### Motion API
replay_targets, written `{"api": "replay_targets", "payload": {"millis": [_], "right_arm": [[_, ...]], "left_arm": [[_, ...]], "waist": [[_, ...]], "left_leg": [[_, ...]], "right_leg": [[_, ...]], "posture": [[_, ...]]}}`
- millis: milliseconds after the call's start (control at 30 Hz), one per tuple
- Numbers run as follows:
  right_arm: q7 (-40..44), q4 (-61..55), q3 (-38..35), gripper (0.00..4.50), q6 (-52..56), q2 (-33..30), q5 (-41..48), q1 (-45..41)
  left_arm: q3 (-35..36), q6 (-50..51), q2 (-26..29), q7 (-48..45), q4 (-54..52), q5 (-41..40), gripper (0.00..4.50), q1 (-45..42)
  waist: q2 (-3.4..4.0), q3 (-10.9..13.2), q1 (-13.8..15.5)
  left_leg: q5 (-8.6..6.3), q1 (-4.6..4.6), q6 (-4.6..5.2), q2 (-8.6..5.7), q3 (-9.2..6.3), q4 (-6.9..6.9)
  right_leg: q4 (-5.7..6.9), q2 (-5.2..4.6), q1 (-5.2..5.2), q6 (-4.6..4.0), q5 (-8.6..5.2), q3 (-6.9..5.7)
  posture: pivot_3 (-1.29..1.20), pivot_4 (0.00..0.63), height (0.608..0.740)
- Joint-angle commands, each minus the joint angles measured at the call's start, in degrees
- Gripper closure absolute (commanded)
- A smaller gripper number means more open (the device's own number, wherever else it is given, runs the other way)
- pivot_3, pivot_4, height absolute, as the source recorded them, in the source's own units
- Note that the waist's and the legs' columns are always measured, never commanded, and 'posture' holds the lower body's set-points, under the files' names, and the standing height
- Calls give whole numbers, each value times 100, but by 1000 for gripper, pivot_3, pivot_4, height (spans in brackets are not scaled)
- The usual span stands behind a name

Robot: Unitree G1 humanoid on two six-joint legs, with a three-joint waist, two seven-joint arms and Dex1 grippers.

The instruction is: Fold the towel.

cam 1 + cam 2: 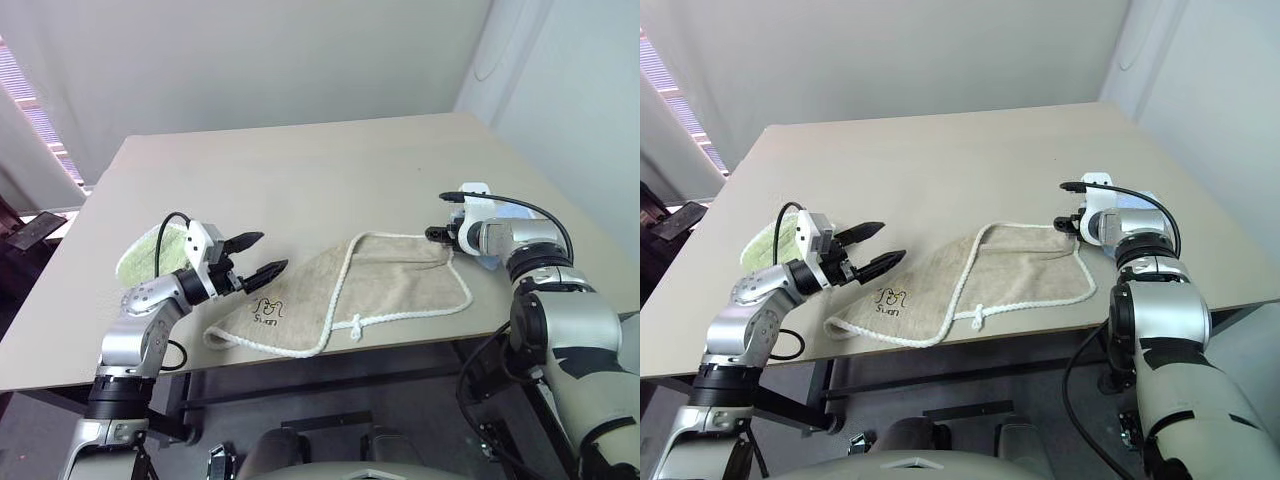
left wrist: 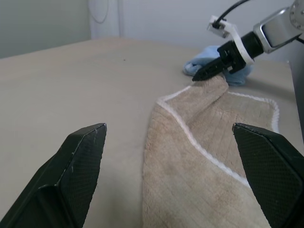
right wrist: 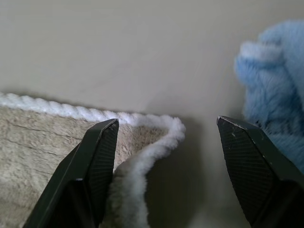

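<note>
We had the right claw part open and empty, fingers straddling the far corner of the towel; best to drop lower and pinch behind the white cord so it wouldn't slip. Left claw was wide open, empty, above the towel's near logo end. Towel lay flat on the beige counter, blue cloth just past the right claw, plain walls around.
</note>
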Motion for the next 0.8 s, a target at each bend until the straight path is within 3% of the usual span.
{"api": "replay_targets", "payload": {"millis": [33,267,800], "right_arm": [[59,96,64,1046,-143,0,-115,-198],[5,435,203,1046,129,145,-353,-196],[-802,645,-321,1046,-578,263,-209,-138]], "left_arm": [[102,-131,27,43,-223,4,0,-23],[89,-230,57,-3,-74,45,0,-79],[132,-329,80,-94,71,88,0,-61]], "waist": [[0,0,0],[0,-1,1],[1,-1,-3]], "left_leg": [[0,0,0,0,0,0],[0,1,-1,-1,0,0],[1,7,-2,-2,0,3]], "right_leg": [[0,0,1,0,0,0],[0,0,1,0,0,0],[4,3,4,-3,3,1]], "posture": [[0,0,736],[0,0,736],[0,0,736]]}}
